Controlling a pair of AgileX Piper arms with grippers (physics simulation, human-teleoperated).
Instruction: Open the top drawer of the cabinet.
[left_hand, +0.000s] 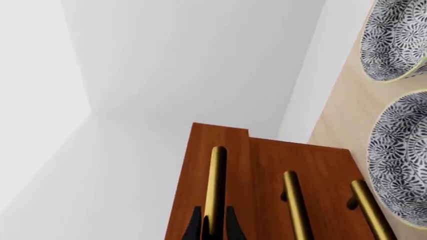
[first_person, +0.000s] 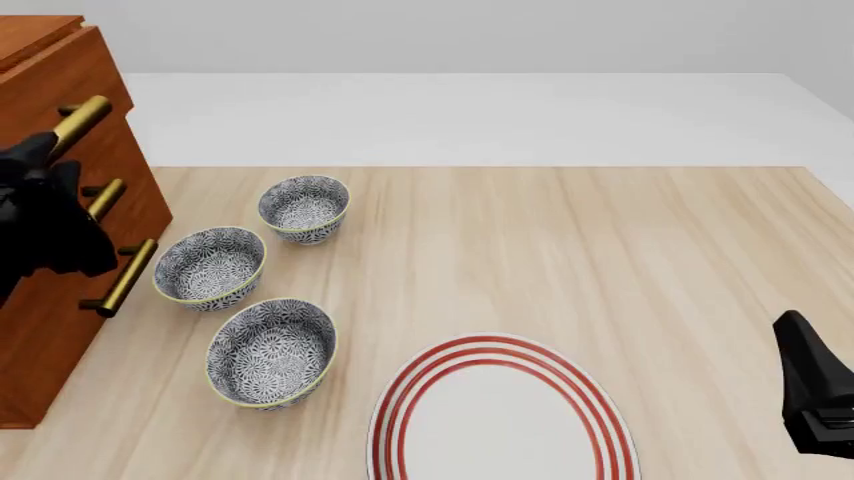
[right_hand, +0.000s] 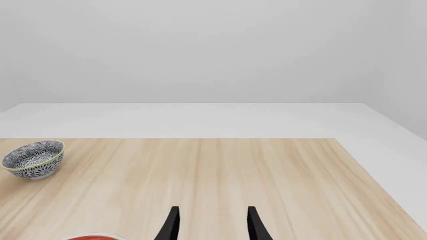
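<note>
The left arm reaches in from the left side and is up high beside the cabinet. Its left gripper has two thin black fingers — one on each side of the top drawer's brass handle, pressed close against it. The right arm is low at the right edge of the front view. Its right gripper points forward over the table — its two fingers are spread apart with nothing between them.
</note>
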